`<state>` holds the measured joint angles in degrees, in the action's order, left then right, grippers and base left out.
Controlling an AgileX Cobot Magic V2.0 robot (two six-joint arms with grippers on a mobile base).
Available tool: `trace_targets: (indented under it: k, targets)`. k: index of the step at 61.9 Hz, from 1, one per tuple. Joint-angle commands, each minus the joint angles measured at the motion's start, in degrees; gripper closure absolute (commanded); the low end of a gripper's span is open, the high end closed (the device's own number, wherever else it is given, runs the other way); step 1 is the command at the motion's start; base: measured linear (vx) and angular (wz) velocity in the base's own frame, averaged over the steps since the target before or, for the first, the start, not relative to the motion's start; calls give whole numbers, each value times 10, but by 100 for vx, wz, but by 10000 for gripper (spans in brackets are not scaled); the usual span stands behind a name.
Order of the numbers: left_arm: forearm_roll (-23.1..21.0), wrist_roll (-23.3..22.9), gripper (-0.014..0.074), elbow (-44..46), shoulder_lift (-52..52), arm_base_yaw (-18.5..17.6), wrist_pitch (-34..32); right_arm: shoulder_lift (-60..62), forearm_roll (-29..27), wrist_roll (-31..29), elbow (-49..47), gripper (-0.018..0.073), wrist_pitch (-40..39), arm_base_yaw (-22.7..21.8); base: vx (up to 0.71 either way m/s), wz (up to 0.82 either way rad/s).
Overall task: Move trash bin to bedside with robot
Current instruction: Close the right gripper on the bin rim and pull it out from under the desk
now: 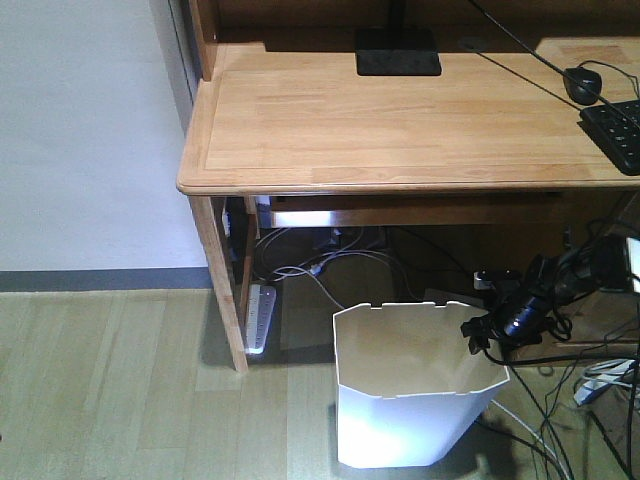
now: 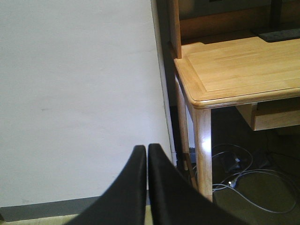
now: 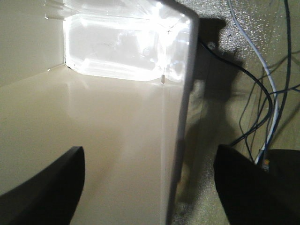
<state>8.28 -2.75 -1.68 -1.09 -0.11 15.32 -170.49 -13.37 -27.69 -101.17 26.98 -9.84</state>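
Wooden desk (image 1: 400, 120) against white wall (image 1: 80, 130), trash bin (image 1: 400, 420) on plank floor (image 1: 120, 380).

Trash bin (image 1: 415, 400): white outside, cream-toned inside, plain.
Desk (image 1: 400, 130): light brown wood, visible grain, strip pattern.
Wall (image 1: 80, 130): plain white.
Skirting (image 1: 100, 280): dark grey band.
Floor (image 1: 110, 380): pale beige-green planks.
Keyboard (image 1: 618, 130): black.
Mouse (image 1: 582, 84): black.
Monitor stand (image 1: 398, 55): black.
Cables (image 1: 300, 270): white and black, mixed.
Power strip (image 1: 261, 318): light grey.
Left gripper (image 2: 146, 150): black.
Right gripper (image 3: 150, 150): black.
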Motion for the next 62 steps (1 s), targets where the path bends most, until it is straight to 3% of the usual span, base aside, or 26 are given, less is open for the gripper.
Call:
trace_targets:
  k: [1, 12, 20, 28, 37, 46, 62]
  targets:
    - [-2, -5, 602, -16, -5, -3, -42, 4, -3, -7, -51, 21, 31, -3, 0, 0]
    - [-2, -5, 602, -16, -5, -3, -42, -45, -16, -7, -124, 50, 76, -3, 0, 0]
    - [-2, -5, 602, -16, -5, -3, -42, -73, -38, -24, -164, 146, 100, -3, 0, 0]
    - [-2, -5, 602, -16, -5, -3, -42, -84, -82, -69, -183, 316, 116, -3, 0, 0]
    - [-2, -5, 602, -16, -5, -3, -42, -84, -162, -117, -183, 576, 117, -8, 0, 0]
    - [-2, -5, 602, -16, -5, -3, -42, -84, -252, -170, -183, 570, 136, -21, 0, -1]
    - [-2, -5, 602, -16, -5, -3, -42, -83, -308, -220, -182, 566, 218, -43, 0, 0]
